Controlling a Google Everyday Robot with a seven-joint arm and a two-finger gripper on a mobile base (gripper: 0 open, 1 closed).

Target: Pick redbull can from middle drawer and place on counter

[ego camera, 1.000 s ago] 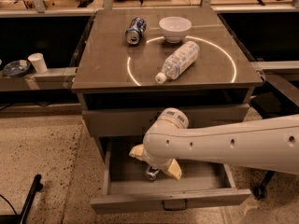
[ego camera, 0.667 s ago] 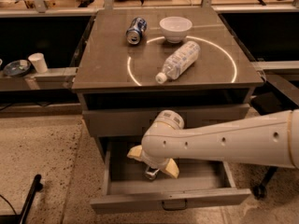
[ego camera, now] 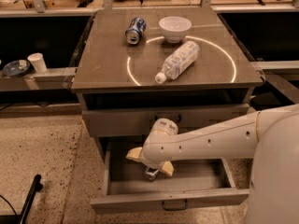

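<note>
The redbull can is a small silver can standing in the open middle drawer, the lowest one, pulled out. My gripper reaches down into the drawer right over the can. Its tan fingers are spread to either side of the can, open. My white arm crosses in from the right and hides most of the can and part of the drawer floor. The counter is the cabinet's grey-brown top with a thin white ring on it.
On the counter lie a clear bottle on its side, a blue-and-white can on its side and a white bowl. The drawer above is shut. A side shelf at left holds a white cup and a dish.
My arm has moved down and to the left. The gripper has come down toward the can.
</note>
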